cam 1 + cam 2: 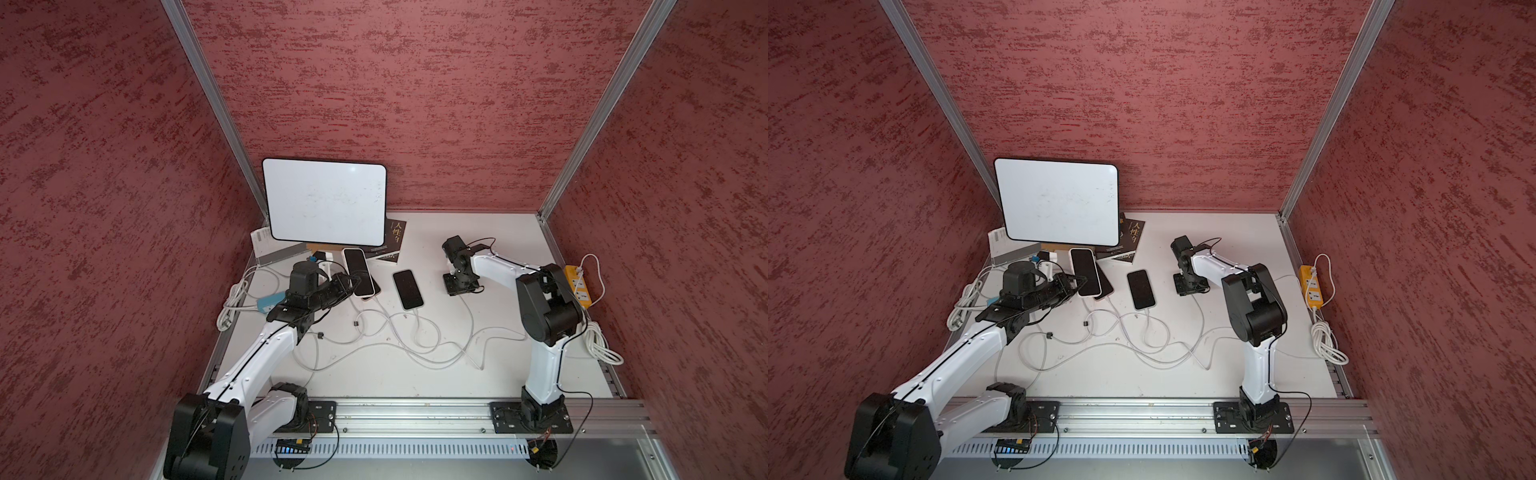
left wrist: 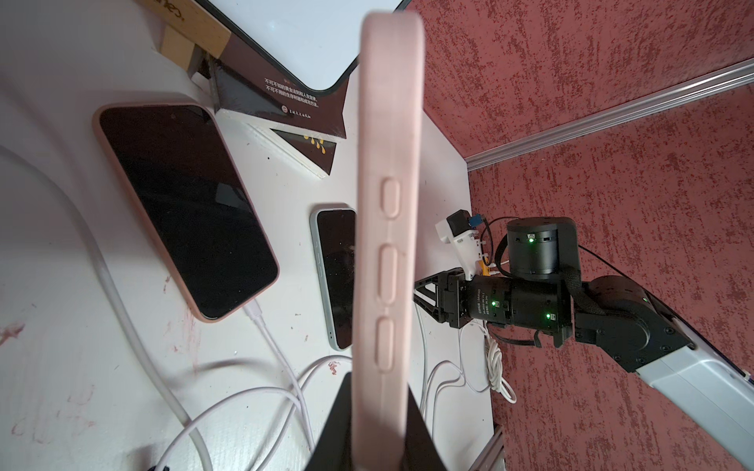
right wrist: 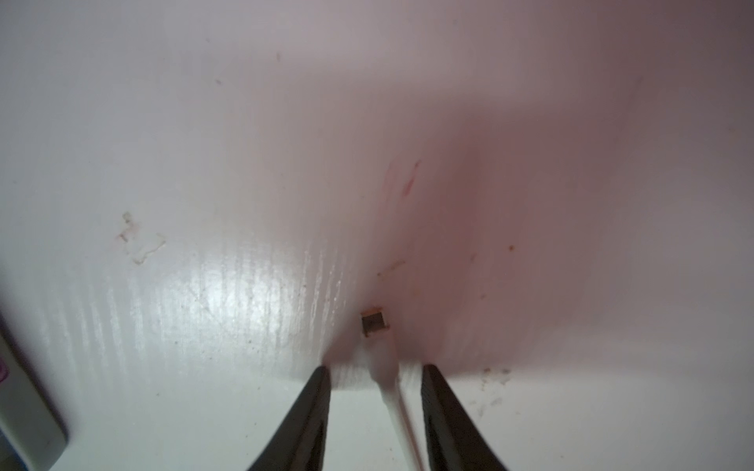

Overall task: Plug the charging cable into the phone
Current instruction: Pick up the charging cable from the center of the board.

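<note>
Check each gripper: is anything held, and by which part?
Left gripper clamps the pink-cased phone near the middle of one long side, across front and back. Right gripper holds nothing: open jaws straddle the cable behind its plug.

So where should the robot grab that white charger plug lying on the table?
Best grab the white plug body just behind its metal tip, coming straight down from above. It lies flat on the table with the tip pointing away, and the open jaws of the right gripper stand either side of it.
</note>
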Available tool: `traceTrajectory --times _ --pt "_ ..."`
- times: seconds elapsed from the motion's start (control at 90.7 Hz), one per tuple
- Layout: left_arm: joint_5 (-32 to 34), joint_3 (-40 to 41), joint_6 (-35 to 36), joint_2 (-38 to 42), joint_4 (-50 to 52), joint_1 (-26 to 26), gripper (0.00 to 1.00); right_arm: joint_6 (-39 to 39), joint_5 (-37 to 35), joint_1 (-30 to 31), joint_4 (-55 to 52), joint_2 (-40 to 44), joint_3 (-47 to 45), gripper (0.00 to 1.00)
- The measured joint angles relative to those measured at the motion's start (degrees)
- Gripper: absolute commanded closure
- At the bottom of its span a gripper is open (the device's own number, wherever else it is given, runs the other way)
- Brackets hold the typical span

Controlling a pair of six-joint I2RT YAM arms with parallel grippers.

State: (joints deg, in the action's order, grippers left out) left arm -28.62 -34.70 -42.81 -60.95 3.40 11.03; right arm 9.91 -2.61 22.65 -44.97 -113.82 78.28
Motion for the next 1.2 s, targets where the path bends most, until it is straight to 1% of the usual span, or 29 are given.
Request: traceTrajectory --times 0.077,0.165,0.32,0.364,0.562,0.606,0.76,0.838,0.937,1.003,1.113,1.201 --pt "-0.07 0.00 0.00 0.00 0.00 -0.13 1.00 -0.13 0.33 -0.13 0.00 -0.02 0.00 0.68" --pt "-0.11 0.00 0.00 0.00 -0.02 -0.15 1.00 -0.24 0.85 -0.26 0.04 -0.04 0.00 0.73" --pt "-0.33 0.00 0.00 0.00 -0.02 -0.15 1.00 -0.39 1.14 -0.26 0.09 -0.09 0.00 0.77" --pt "-0.35 0.00 0.00 0.00 -0.02 -0.15 1.00 -0.42 1.14 -0.26 0.09 -0.09 0.00 0.80" --pt "-0.55 0.00 0.00 0.00 -0.02 -0.15 1.00 -0.55 1.11 -0.26 0.11 -0.13 0.00 0.83" --pt "-0.59 0.00 0.00 0.00 -0.02 -0.15 1.00 -0.55 1.11 -0.26 0.13 -0.13 0.00 0.85" --pt "-0.94 0.00 -0.26 0.00 -0.07 -0.28 1.00 -0.42 1.27 -0.26 0.37 -0.09 0.00 1.00" --pt "-0.94 0.00 -0.55 0.00 -0.46 -0.50 1.00 -0.55 2.03 -0.26 1.81 0.42 -0.74 1.00" --pt "-0.94 0.00 -1.38 0.00 -1.01 -0.59 1.00 -0.59 3.82 0.24 4.94 4.07 -4.15 1.00" --pt "-0.87 0.00 -1.95 0.20 -1.03 -0.59 1.00 -0.92 4.87 0.72 6.88 8.44 -6.49 1.00" --pt "-0.44 0.00 -2.91 1.09 -1.29 -0.59 1.00 -1.51 6.86 3.10 12.33 18.29 -10.38 1.00" --pt "0.50 -0.02 -4.02 2.27 -1.75 -0.59 1.00 -2.14 9.09 6.38 18.86 27.02 -14.97 1.00"
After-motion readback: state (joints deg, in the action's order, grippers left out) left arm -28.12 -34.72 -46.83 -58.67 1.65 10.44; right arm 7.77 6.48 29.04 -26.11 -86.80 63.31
